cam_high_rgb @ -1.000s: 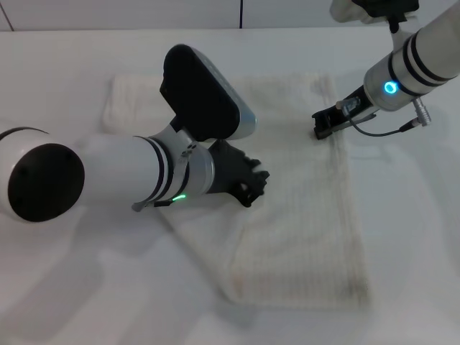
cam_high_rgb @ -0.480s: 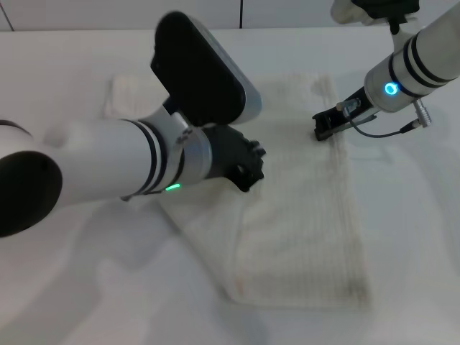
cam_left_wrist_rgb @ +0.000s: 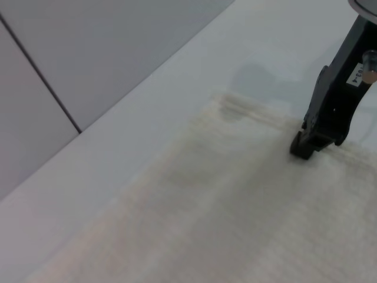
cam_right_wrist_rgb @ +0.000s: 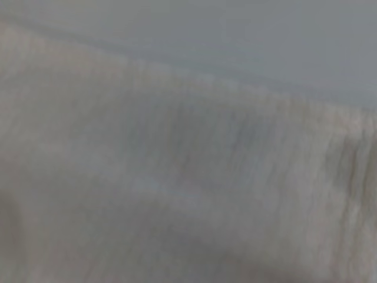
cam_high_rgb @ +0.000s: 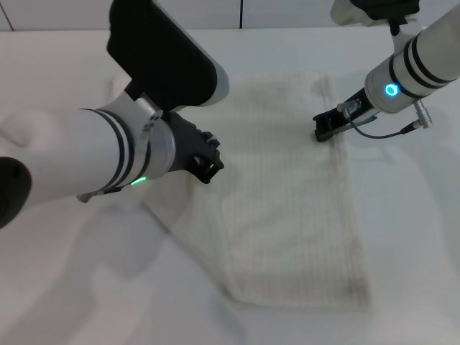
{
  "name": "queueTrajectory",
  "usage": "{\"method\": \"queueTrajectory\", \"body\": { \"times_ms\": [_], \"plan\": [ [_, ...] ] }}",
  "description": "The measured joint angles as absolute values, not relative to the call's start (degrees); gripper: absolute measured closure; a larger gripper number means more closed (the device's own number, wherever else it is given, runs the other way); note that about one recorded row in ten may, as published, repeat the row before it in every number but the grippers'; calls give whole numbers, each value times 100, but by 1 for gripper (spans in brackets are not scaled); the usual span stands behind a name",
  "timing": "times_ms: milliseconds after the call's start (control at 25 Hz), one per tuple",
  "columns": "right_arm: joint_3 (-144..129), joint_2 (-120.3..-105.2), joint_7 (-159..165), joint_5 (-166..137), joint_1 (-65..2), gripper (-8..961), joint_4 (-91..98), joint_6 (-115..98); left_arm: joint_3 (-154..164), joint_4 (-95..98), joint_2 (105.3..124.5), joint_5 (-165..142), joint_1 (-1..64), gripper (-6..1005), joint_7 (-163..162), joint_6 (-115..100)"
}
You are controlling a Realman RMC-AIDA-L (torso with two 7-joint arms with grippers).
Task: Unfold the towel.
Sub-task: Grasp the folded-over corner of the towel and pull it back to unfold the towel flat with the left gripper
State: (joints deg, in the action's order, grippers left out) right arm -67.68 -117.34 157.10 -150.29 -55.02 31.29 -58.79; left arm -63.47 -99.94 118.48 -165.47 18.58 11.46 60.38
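The towel point(cam_high_rgb: 287, 208) is pinned under the right gripper point(cam_high_rgb: 323, 129); a fold is held closed in the left gripper point(cam_high_rgb: 208, 169) for spreading

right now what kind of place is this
Probably a lab test bench: a bare white table against plain wall panels, holding only a towel worked by two robot arms.

Left gripper point(cam_high_rgb: 207, 159) raised, mid-left — state unclear; right gripper point(cam_high_rgb: 321, 129) pressed down, far right.
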Motion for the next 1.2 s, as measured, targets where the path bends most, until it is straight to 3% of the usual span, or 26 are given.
{"method": "queueTrajectory", "body": {
  "times_ms": [720,1200],
  "plan": [
    [-6767,-11742,15706,-15029,-5502,954,3179,-5950,-6773,-11107,11821,-16568,946,887,877,6879],
    [-6767,-11742,15706,-15029,-5502,954,3182,-5951,-6894,-11080,11819,-16568,929,868,651,7515]
  ]
}}
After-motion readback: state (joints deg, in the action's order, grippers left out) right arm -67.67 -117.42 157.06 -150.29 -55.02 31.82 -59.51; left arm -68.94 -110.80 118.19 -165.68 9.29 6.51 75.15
